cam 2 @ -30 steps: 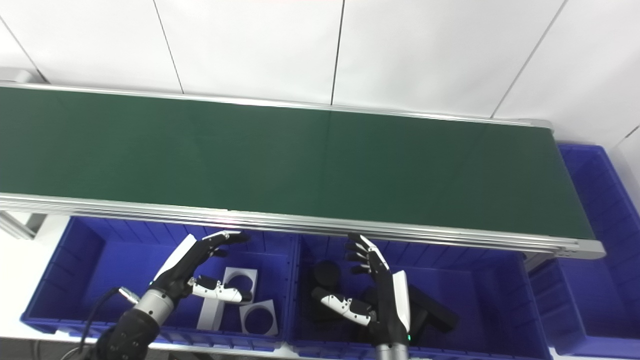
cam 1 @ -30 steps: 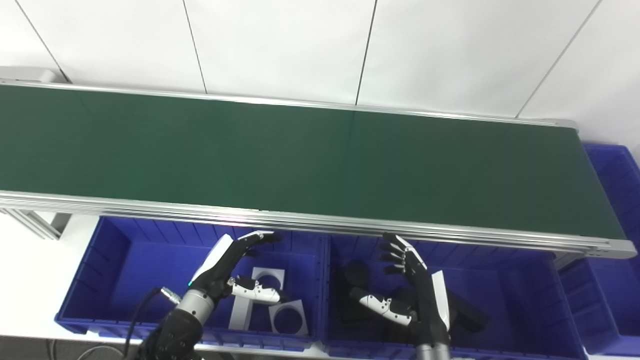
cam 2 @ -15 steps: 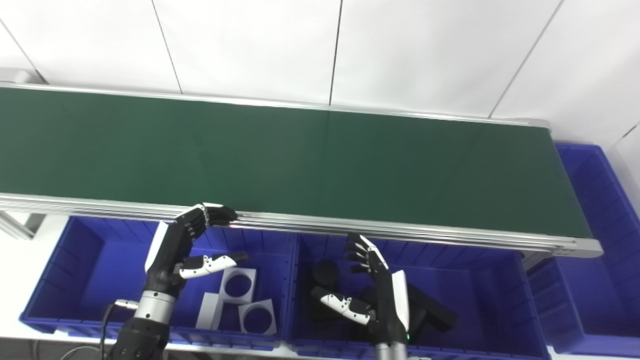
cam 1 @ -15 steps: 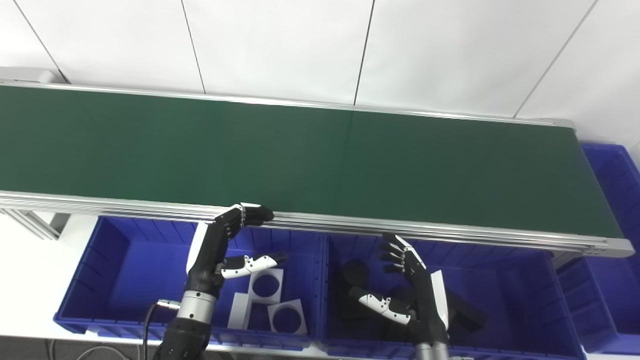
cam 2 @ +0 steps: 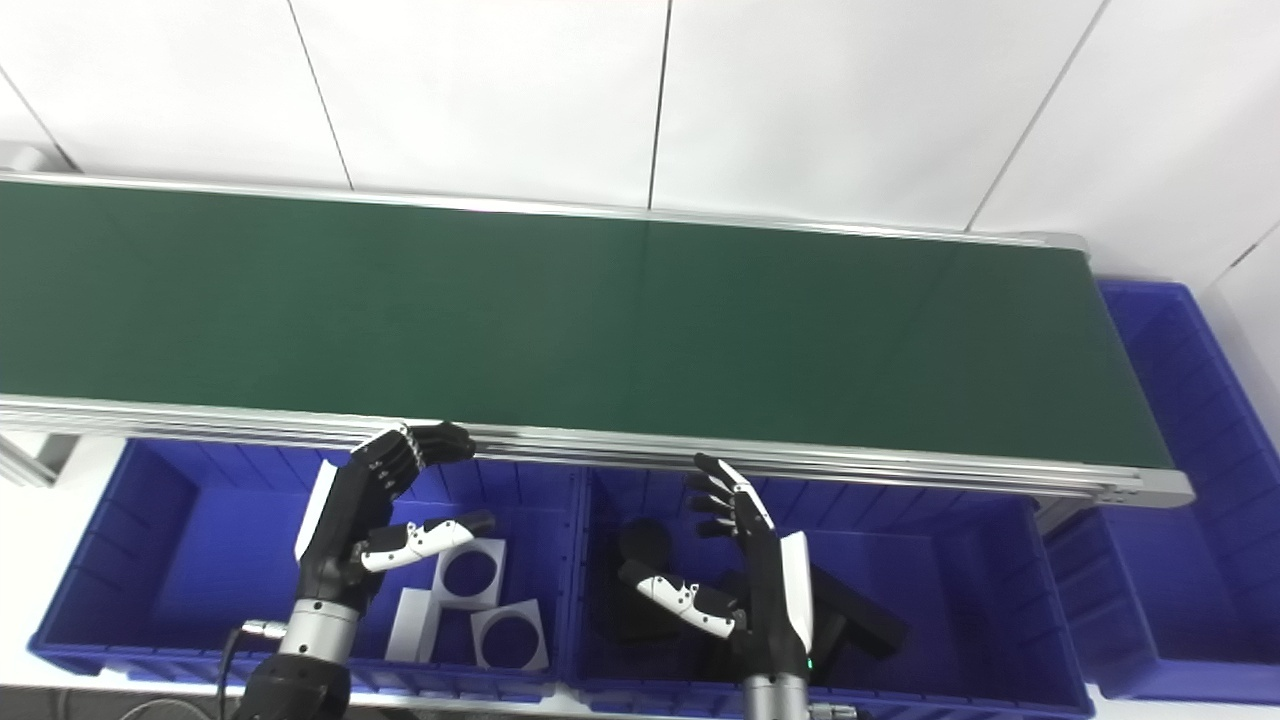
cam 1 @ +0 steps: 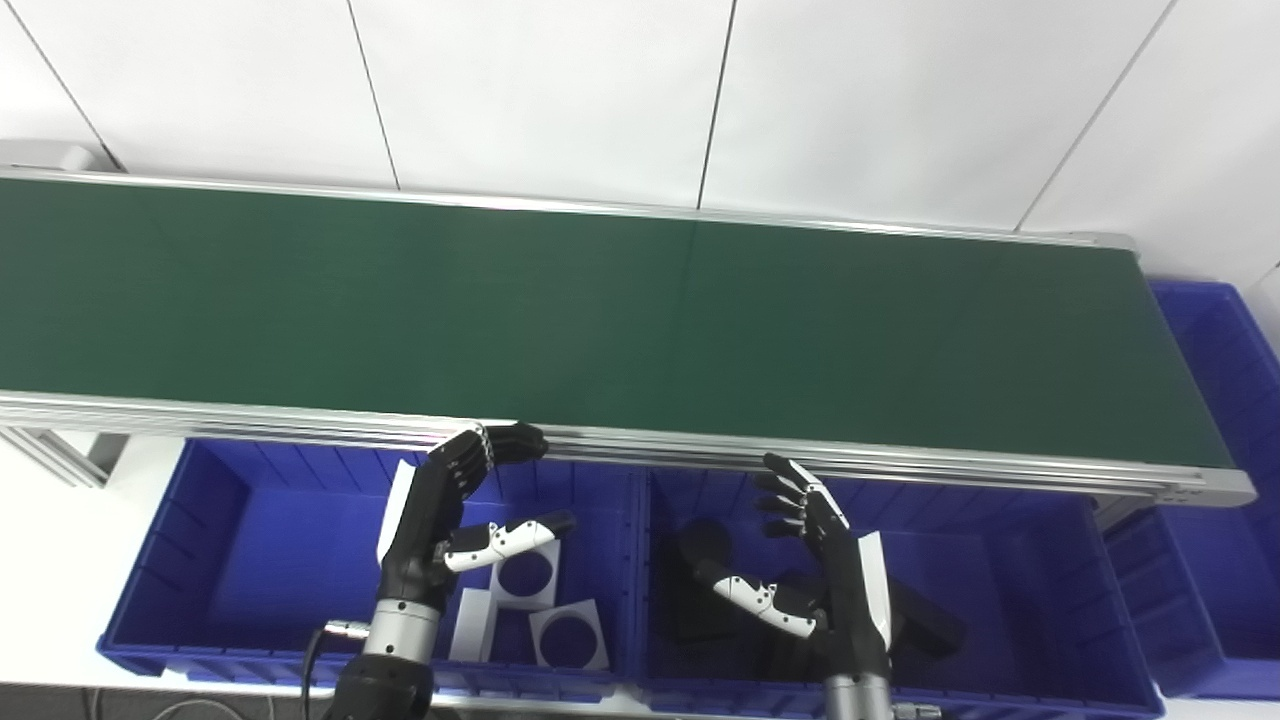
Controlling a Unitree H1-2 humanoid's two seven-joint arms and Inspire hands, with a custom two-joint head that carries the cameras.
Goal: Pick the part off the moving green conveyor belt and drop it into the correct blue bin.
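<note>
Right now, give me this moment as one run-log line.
belt: no part visible | left hand: open, over left bin with white parts | right hand: open, over middle bin with black parts

Sorting line: conveyor belt (cam 1: 600, 300), parts bins (cam 1: 250, 540)

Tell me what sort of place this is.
Probably a parts-sorting station in a factory or test lab: a long green conveyor belt in an aluminium frame, blue bins along its near edge holding white parts and black parts, and plain white wall panels behind.
</note>
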